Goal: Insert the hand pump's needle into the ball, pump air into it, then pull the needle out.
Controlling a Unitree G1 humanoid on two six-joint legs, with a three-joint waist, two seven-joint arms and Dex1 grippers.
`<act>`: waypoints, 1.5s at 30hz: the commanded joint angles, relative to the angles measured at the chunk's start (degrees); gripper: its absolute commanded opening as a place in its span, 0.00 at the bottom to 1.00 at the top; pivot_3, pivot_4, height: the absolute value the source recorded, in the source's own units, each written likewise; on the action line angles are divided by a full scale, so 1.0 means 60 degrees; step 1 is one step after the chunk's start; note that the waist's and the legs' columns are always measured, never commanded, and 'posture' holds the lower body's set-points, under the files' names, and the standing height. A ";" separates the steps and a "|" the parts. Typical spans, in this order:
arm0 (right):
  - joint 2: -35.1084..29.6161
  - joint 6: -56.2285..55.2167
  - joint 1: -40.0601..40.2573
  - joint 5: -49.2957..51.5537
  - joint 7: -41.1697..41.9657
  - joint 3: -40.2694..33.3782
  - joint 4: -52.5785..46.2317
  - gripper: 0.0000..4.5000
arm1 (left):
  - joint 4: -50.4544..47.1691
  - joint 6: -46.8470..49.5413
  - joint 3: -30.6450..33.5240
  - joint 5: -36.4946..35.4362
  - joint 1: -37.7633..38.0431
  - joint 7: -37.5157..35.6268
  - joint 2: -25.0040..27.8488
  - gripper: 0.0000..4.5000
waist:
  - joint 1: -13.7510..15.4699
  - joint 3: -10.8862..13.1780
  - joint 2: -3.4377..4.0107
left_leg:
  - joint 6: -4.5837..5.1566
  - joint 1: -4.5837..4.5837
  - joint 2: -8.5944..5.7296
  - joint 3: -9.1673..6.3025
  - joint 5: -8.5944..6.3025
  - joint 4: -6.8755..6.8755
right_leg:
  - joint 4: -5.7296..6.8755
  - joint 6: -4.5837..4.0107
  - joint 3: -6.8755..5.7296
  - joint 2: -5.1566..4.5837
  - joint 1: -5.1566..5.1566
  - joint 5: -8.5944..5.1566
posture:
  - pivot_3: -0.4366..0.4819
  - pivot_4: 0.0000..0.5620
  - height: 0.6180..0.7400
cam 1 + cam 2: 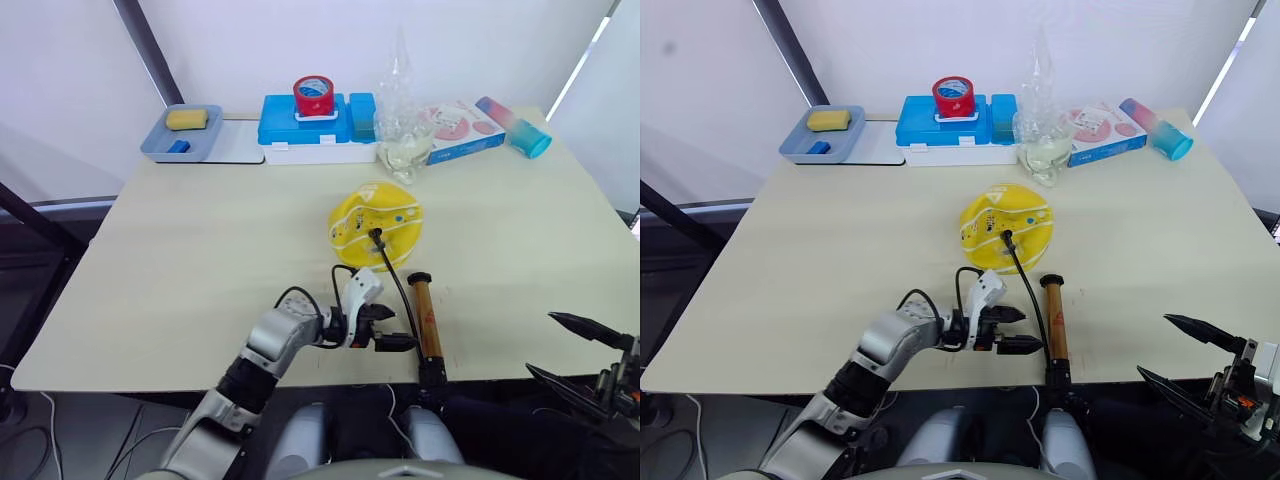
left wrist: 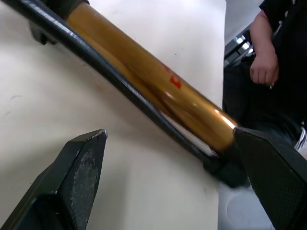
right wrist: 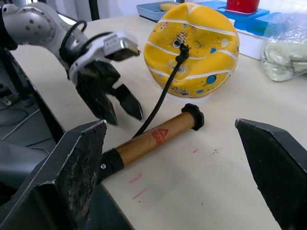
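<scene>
The left gripper (image 1: 392,327) hovers low over the front of the table (image 1: 200,260), its two black fingers spread and holding nothing, their tips just beside the hand pump (image 1: 427,318). From the head, one pump lies at right angles to the table's front edge, its bronze barrel pointing away from the robot, and one black hose (image 1: 395,275) curves from it up to the single yellow ball (image 1: 376,221), which sags flattened at mid-table. The right gripper (image 1: 588,352) waits off the table's front right corner, fingers parted and empty.

Along the far edge stand one grey tray (image 1: 190,135) with a yellow sponge (image 1: 192,119), one blue box (image 1: 305,125) topped by a red tape roll (image 1: 313,96), one clear plastic bag (image 1: 400,110) and one blue-pink tube (image 1: 512,126).

The left wrist view, close in, shows the barrel's red mark (image 2: 174,81) and the hose running tight alongside, plus a person's hand (image 2: 264,67) beyond the table edge.

The right wrist view shows the needle's black fitting (image 3: 182,49) seated in the top of the ball, and the left gripper's spread fingers (image 3: 129,101) poised beside the hose.
</scene>
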 commanded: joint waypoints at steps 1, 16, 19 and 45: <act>-0.0066 -0.0092 0.0033 0.0039 -0.0039 -0.0025 -0.0268 1.00 | 0.0140 -0.0236 0.0023 0.0024 -0.0092 0.0217 -0.0388 0.99 | -0.0001 0.0000 0.0000 | 0.0000 -0.0001 0.0000 0.0000 0.0000 0.0000 | -0.0001 0.0000 -0.0001 -0.0001 0.0000 0.0000 | 0.48 0.27 0.97; -0.0008 -0.0362 0.0265 -0.0166 -0.0032 0.0026 -0.0224 1.00 | 0.0307 -0.0284 0.0259 -0.0100 0.0107 0.0368 -0.0698 0.20 | -0.0001 0.0000 0.0000 | -0.0010 -0.0017 0.0000 -0.0024 -0.0007 -0.0001 | -0.0012 -0.0001 -0.0021 -0.0016 -0.0002 -0.0001 | 0.48 0.27 0.97; 0.0008 -0.0368 0.0246 -0.0176 -0.0038 0.0047 -0.0220 1.00 | 0.0245 -0.0299 0.0273 -0.0089 0.0140 0.0351 -0.0649 0.01 | -0.0001 0.0000 0.0000 | -0.0010 -0.0025 -0.0002 -0.0032 -0.0007 -0.0001 | -0.0021 0.0000 0.0001 -0.0013 -0.0003 -0.0001 | 0.48 0.27 0.97; -0.0083 -0.0247 -0.0123 -0.0249 -0.0217 0.0957 -0.0660 1.00 | 0.0210 -0.1577 -0.0550 0.0626 -0.1472 -0.3758 0.3314 0.01 | -0.0010 -0.0011 0.0020 | -0.0142 -0.0141 -0.0011 -0.0224 0.0032 -0.0017 | -0.0114 0.0026 0.0408 0.0223 -0.0016 -0.0001 | 0.48 0.27 0.97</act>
